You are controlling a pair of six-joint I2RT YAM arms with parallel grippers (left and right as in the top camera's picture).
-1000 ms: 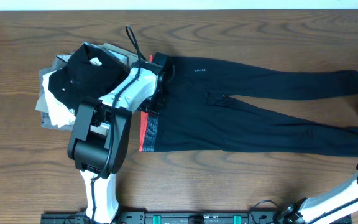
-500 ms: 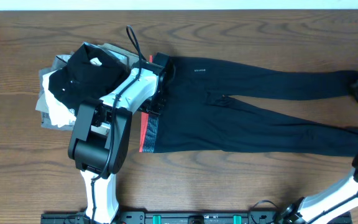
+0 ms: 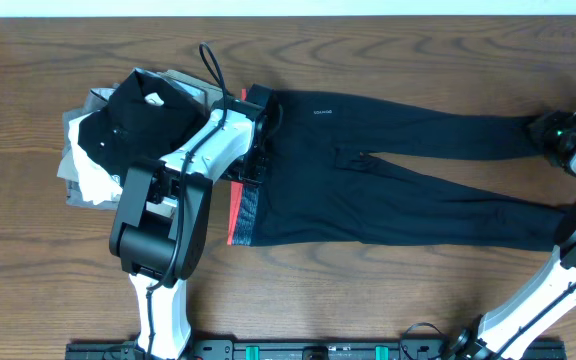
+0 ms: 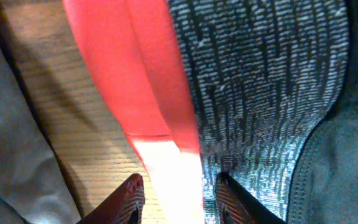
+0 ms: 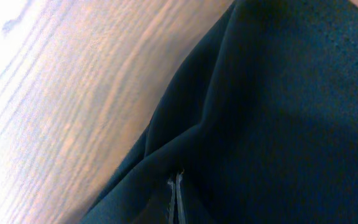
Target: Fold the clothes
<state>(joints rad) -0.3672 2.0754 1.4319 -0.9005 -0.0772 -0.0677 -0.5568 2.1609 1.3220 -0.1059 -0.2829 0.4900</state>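
The black leggings (image 3: pixel 408 180) lie flat across the table, legs pointing right. Their grey and coral-red waistband (image 3: pixel 240 215) is at the left. My left gripper (image 3: pixel 258 135) rests low over the waistband's middle. In the left wrist view it (image 4: pixel 179 199) stands open, its fingers (image 4: pixel 132 193) either side of the band's red and grey edge (image 4: pixel 166 74). My right gripper (image 3: pixel 548 130) is at the cuff of the far leg. Its wrist view shows it (image 5: pixel 174 199) shut on a ridge of black fabric (image 5: pixel 278 112).
A pile with a black shirt (image 3: pixel 133 120) over white and grey garments (image 3: pixel 83 175) sits just left of the waistband, and grey cloth (image 4: pixel 11 155) shows beside my left fingers. The right arm (image 3: pixel 568 290) rises along the right edge. Bare wood (image 3: pixel 368 300) lies in front.
My right gripper came in from the right edge to the far leg's cuff and shut on it; the cuff now sits further left. The left arm has not moved.
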